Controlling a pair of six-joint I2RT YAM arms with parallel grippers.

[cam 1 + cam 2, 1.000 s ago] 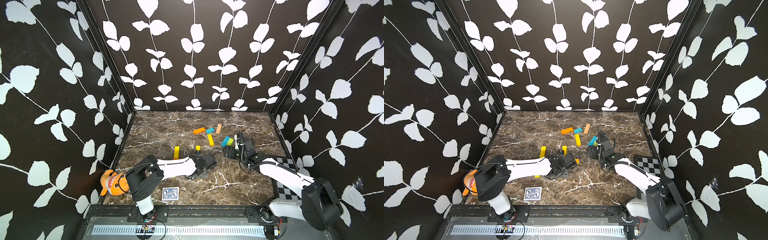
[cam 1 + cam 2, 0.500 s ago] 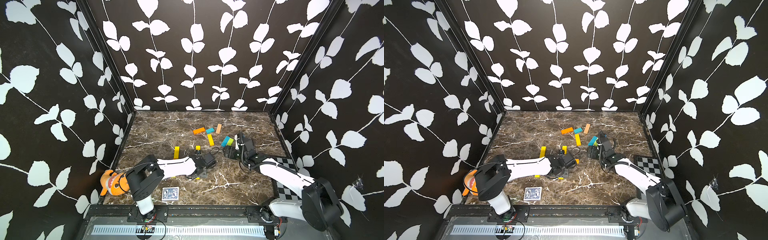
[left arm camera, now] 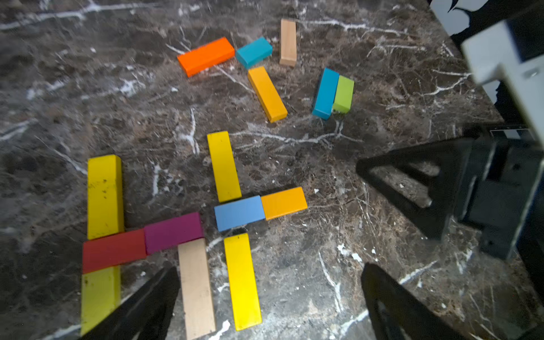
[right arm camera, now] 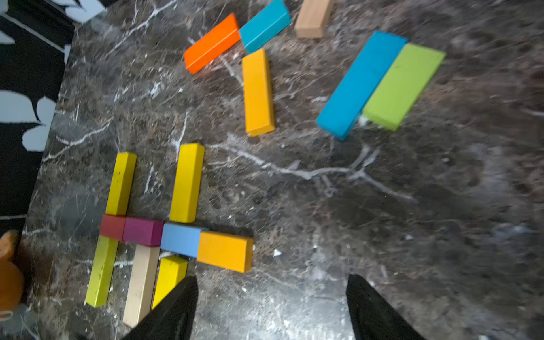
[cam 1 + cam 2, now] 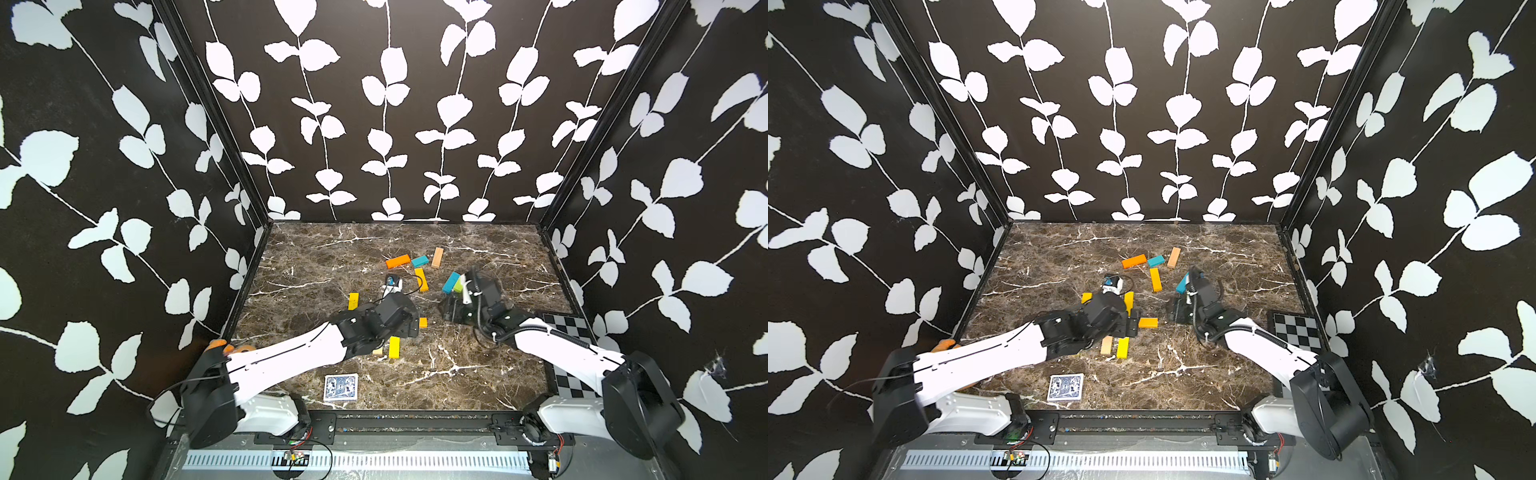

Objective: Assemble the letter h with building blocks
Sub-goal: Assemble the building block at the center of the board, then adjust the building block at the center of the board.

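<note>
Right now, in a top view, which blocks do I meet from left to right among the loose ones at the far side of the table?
orange block → teal block → tan block → blue block → green block. The amber block is left out: it lines up with the teal one.

The letter h [image 3: 173, 232], five flat touching bars in yellow, red, purple and tan, lies just beside the left end effector [image 3: 270, 268], loose building blocks [image 3: 266, 92] farther ahead.

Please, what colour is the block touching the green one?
The block is blue, clearest in the right wrist view.
</note>
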